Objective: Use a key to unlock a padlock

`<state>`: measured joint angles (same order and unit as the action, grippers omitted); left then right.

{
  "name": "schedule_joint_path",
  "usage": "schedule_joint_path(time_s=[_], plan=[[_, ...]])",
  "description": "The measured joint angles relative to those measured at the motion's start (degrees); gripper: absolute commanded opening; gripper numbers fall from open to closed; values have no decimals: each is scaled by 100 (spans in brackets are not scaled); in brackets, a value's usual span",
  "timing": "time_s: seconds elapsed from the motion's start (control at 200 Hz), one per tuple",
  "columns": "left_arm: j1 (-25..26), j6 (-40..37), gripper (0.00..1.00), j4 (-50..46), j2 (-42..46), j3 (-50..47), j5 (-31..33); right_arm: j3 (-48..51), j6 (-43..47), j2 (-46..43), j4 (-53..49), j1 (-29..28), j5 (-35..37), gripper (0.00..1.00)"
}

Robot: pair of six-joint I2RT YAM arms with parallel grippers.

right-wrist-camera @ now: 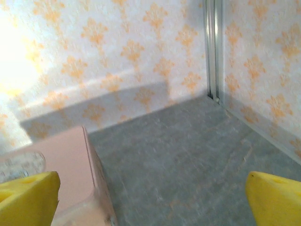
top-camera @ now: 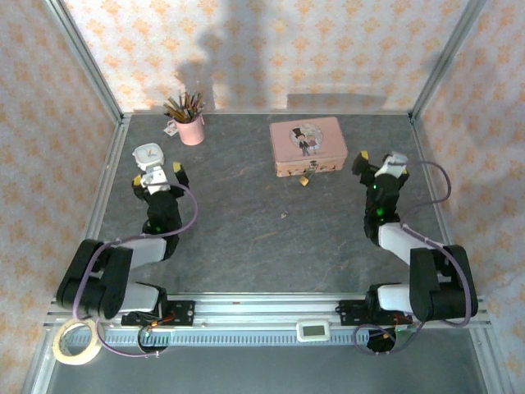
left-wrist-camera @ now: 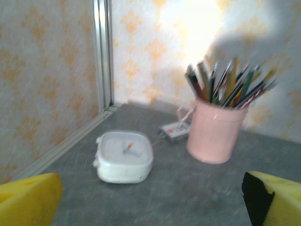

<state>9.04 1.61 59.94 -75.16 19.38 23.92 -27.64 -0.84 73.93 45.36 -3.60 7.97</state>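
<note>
The tiny brass padlock (top-camera: 305, 180) hangs at the front of the pink tin (top-camera: 308, 145), by its clasp, in the top view. The key (top-camera: 284, 215) is a grey speck lying alone on the slate table, below and left of the tin. My left gripper (top-camera: 161, 171) is open at the far left, next to the white clock, with nothing between its yellow fingers (left-wrist-camera: 28, 200). My right gripper (top-camera: 376, 161) is open to the right of the tin, and its yellow fingers (right-wrist-camera: 275, 200) hold nothing. The tin's edge (right-wrist-camera: 70, 165) sits at the left of the right wrist view.
A white square clock (top-camera: 148, 153) (left-wrist-camera: 124, 156) lies at the back left. A pink cup of pencils (top-camera: 191, 123) (left-wrist-camera: 216, 127) stands behind it, with a small tag (left-wrist-camera: 174, 130) beside it. Metal frame rails border the table. A tape roll (top-camera: 78, 342) lies at the near left corner.
</note>
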Motion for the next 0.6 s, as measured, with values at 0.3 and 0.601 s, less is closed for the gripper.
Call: schedule_joint_path(time_s=[0.3, 0.601], plan=[[79, 1720, 99, -1976, 555, 1106, -857, -2575, -308, 1235, -2253, 352, -905, 96], [758, 3436, 99, -2282, 437, 673, -2079, -4356, -48, 2988, -3794, 339, -2599, 93]])
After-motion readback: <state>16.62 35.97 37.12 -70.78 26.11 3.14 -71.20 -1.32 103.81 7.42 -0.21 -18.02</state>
